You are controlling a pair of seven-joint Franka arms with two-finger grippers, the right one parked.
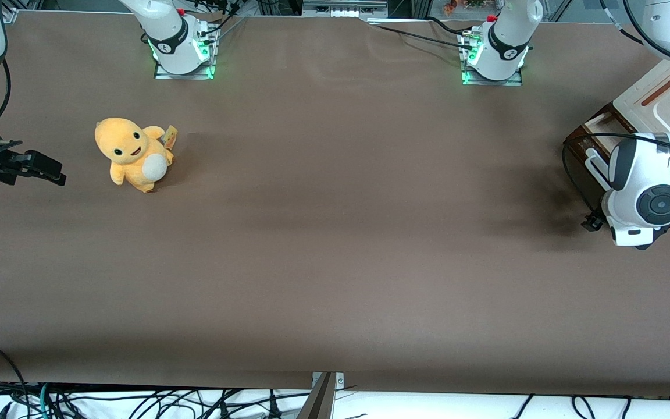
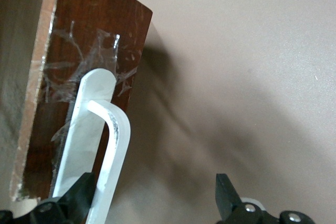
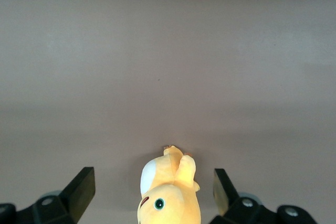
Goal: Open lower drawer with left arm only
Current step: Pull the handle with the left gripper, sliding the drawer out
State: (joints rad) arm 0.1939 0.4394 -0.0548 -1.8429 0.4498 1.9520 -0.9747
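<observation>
One drawer: dark brown wood lower drawer (image 2: 84,77) with long white bar handle (image 2: 107,150), at working arm's end of table, front facing parked arm's end.
Handle axis: along drawer front.
Black two-finger gripper (image 2: 152,203): fingers spread wide, one fingertip (image 2: 79,195) beside handle.
Wrist view only: clear tape around handle mount.
Front view: white glossy left arm (image 1: 649,192) over drawer; orange plush toy (image 1: 133,154).
Surface: brown matte table (image 1: 335,233).

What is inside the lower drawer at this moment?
Only a strip of pale wood shows inside the lower drawer; any contents stay covered. The end effector is open at its white handle.
</observation>
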